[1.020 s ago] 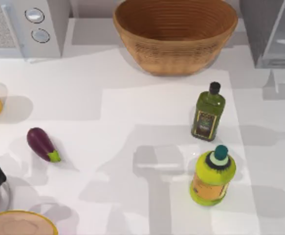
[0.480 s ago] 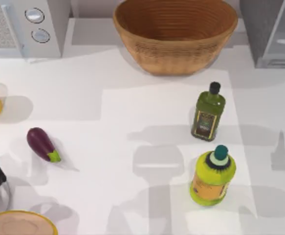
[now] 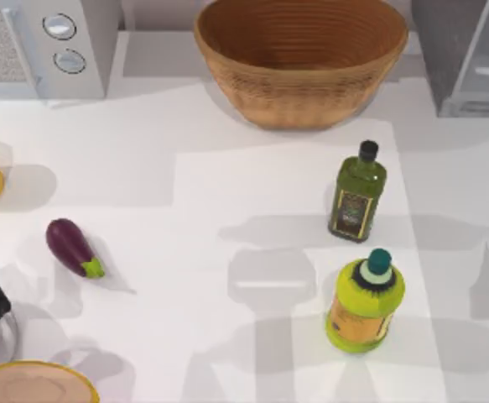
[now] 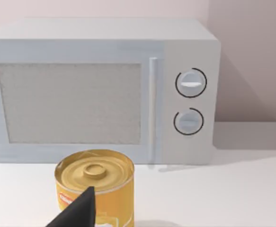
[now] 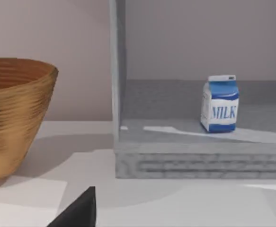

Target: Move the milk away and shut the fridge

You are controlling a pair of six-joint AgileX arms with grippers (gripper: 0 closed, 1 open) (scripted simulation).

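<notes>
Blue-white milk (image 5: 219,104): 1, upright inside open fridge (image 5: 175,161) | green bottles: 2 | claw states: cannot tell

The blue-and-white milk (image 5: 219,104) carton stands upright inside the open grey fridge (image 5: 175,161), on its pale floor.

The milk (image 5: 220,104) is showing the word "MILK" in blue capitals on its white lower half, facing the right wrist camera as it stands inside the fridge (image 5: 199,156); the labels on the two bottles (image 3: 356,200) and on the yellow can (image 4: 96,189) are showing printing too small to read; the microwave (image 4: 102,90) knobs are bearing no readable marks.
</notes>
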